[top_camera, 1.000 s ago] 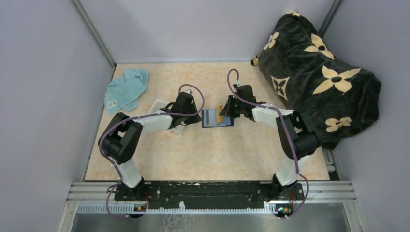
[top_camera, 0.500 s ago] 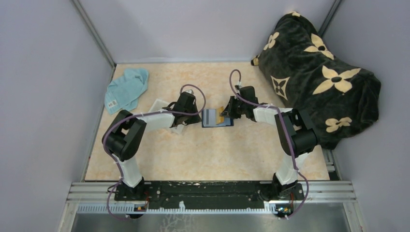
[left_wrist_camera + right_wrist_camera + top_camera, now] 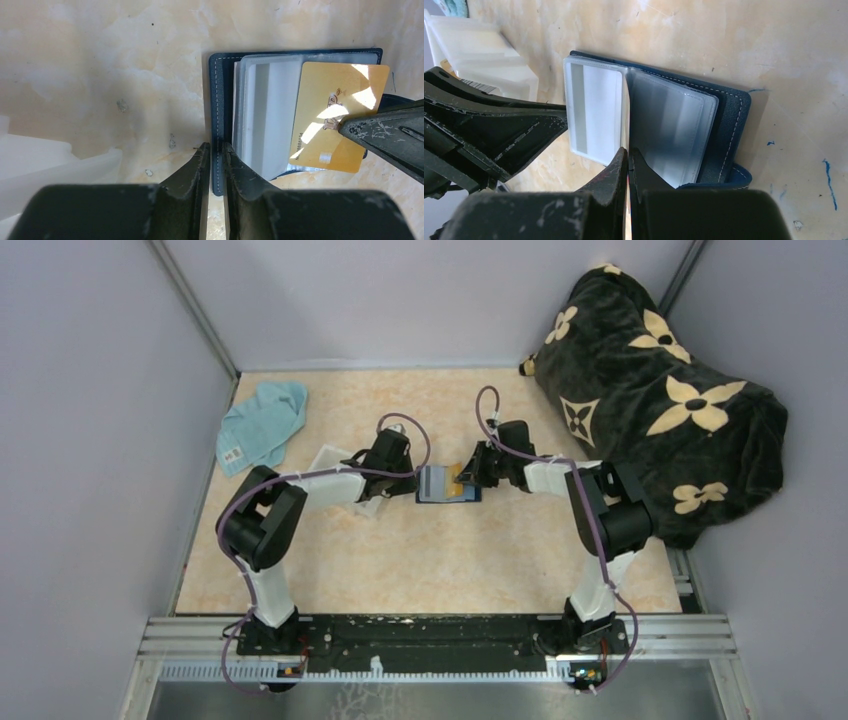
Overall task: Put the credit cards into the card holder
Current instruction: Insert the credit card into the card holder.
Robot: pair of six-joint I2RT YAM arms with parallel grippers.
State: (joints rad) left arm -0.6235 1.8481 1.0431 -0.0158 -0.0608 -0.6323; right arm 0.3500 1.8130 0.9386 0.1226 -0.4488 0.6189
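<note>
Beige tabletop (image 3: 400,560): card holder (image 3: 447,485) lies open mid-table, left gripper (image 3: 216,148) pinching its edge, right gripper (image 3: 628,153) clamped on gold card (image 3: 335,110) over its slots. Clear tray (image 3: 479,50) just beside; teal cloth (image 3: 262,425), floral blanket (image 3: 660,400) well apart.

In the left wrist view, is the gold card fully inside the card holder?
No, nearly the whole face of the gold card shows over the clear sleeves of the card holder, its edge pinched in the right gripper.

The right hand (image 3: 463,474) lowers the gold card (image 3: 335,120) slightly over the card holder (image 3: 216,100); the left hand (image 3: 216,152) edges right.
</note>
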